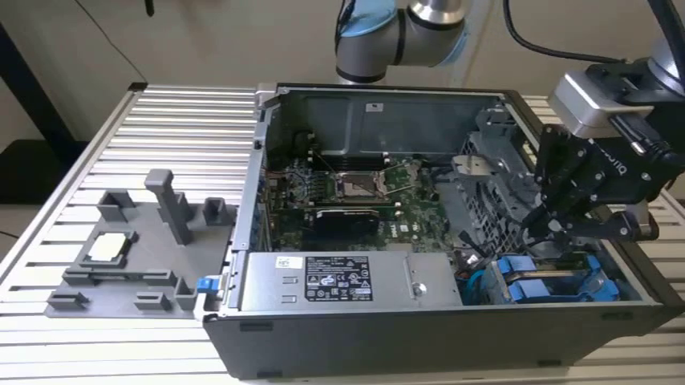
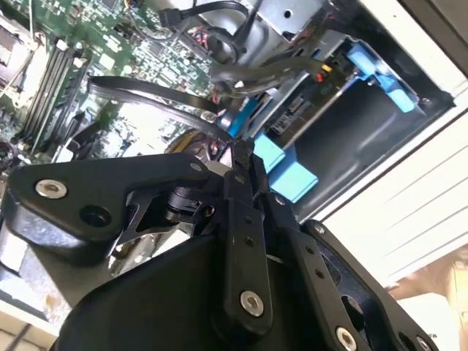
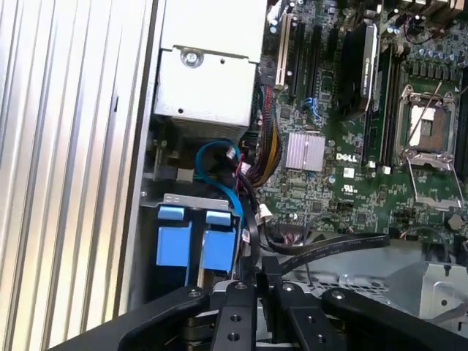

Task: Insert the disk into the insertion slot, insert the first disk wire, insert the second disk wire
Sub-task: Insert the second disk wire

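While the open computer case (image 1: 450, 241) is lying on the ribbed metal desk (image 1: 172, 144), the arm's black tool (image 1: 551, 228) is reaching down into the case at the exterior view's right, just above the drive bays. In the second wrist view the tool (image 2: 240, 150) is showing its fingers (image 2: 235, 190) drawn narrowly together, and they seem to be pinching something thin at their tips, possibly a cable end, though the spot is too crowded to tell for sure. The disk (image 3: 196, 245), marked by its bright blue carrier ends, is sitting inside the insertion slot (image 3: 191, 201) of the grey cage, close beside the tool in both wrist views. In the exterior view the blue frames (image 1: 557, 285) are lying in the case's near corner at the exterior view's right. Flat black cables (image 3: 329, 248) are running from the green motherboard (image 3: 336, 161) toward the tool's tips. A grey fixture (image 1: 139, 257) is standing on the desk at the exterior view's left, close beside the case.
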You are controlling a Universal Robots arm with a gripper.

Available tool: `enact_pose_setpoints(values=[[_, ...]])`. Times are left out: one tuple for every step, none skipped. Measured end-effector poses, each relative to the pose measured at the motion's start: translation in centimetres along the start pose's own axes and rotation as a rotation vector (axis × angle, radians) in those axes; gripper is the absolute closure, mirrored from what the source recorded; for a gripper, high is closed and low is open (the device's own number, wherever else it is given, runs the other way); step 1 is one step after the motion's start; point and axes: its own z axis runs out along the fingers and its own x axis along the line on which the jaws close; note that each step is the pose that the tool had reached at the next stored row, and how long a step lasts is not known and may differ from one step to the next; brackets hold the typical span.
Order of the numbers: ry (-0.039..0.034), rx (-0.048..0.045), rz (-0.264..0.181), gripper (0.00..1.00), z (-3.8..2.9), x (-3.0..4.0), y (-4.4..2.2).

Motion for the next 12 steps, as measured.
enact_pose_setpoints(values=[[-0.0001,-0.0022,0.000,0.84,-0.04,0.34,-0.14],[-0.0005,-0.0041,0.000,0.84,-0.04,0.68,-0.29],[-0.0005,-0.0046,0.000,0.84,0.01,0.86,-0.40],[-0.0005,-0.0047,0.000,0.84,0.07,1.00,-0.49],[-0.0006,-0.0048,0.000,0.84,0.18,1.12,-0.55],[-0.0008,-0.0048,0.000,0.84,0.32,1.19,-0.60],[-0.0005,-0.0048,0.000,0.84,0.45,1.21,-0.64],[-0.0005,-0.0048,0.001,0.84,0.58,1.24,-0.67],[-0.0005,-0.0047,0.000,0.84,0.67,1.25,-0.71],[-0.0004,-0.0047,0.000,0.84,0.70,1.26,-0.74],[-0.0003,-0.0047,0.000,0.84,0.69,1.26,-0.74],[-0.0003,-0.0047,0.001,0.84,0.69,1.26,-0.74]])
